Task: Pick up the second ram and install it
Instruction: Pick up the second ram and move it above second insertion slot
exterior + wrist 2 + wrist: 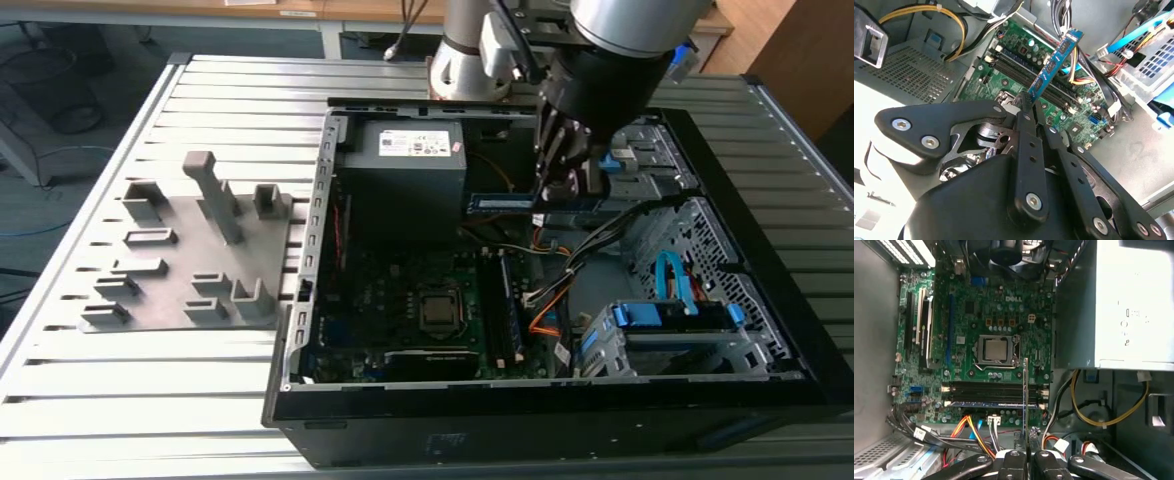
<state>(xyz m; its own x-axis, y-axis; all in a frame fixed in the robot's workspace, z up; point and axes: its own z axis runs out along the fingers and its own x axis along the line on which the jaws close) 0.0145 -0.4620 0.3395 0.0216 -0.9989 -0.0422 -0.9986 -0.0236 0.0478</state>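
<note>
1. While the gripper (563, 190) is hanging over the open computer case (302, 300), its fingers (1026, 150) are clenching the second ram (507, 203) near its middle, with part of the stick projecting out on either side of the fingers.
2. In the first wrist view the stick (1025, 390) is showing edge-on, riding in the air and touching nothing on the motherboard (979, 305).
3. The memory slots (994, 388) are lying beyond the fingertips, and the stick appears to be crossing them rather than lining up along them.
4. The slot nearest the fingers seems to be carrying a blue-edged module (989, 404), though I cannot tell for sure.
5. Progress, by my judgement: the pick-up is looking done, while aligning and seating the stick are remaining.
</note>
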